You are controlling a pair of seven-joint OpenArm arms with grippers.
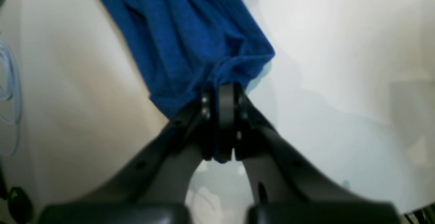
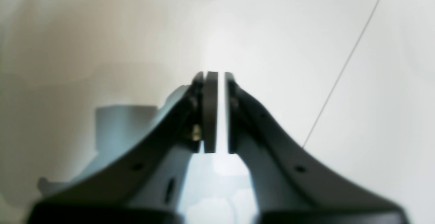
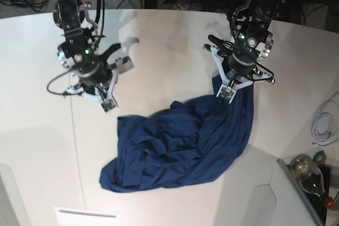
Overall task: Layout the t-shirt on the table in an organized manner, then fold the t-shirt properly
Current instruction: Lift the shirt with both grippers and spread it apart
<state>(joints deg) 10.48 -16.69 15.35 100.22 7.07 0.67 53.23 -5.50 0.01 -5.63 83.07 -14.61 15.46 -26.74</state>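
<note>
- While the white table (image 3: 175, 30) fills nearly all of the base view, its curved far edge runs along the top and a thin dark seam line (image 2: 343, 67) crosses it, seen also in the right wrist view.
- Spread over the middle of that table lies the t-shirt (image 3: 180, 149), a plain navy-blue garment, crumpled and full of folds, wider at its lower left and narrowing as it rises toward the upper right.
- Lifted at that upper right end, the fabric hangs in a gathered strip from the left pincer (image 3: 229, 91) down to the heap on the table.
- Closed on a bunched fold of the t-shirt (image 1: 190, 40), the left pincer (image 1: 224, 91) has its jaws pressed together with blue cloth emerging just above the tips and a scrap of it showing below them.
- Apart from the garment, the right pincer (image 3: 107, 102) hangs above bare table on the left of the base view, near the shirt's upper left edge but not touching it.
- Seen from its own wrist camera, the right pincer (image 2: 217, 81) has a narrow gap of light between its dark pads (image 2: 210, 112), with nothing held in it.
- Off the table's right side lie a coiled pale cable (image 3: 324, 125) and a bottle (image 3: 310, 175).
</note>
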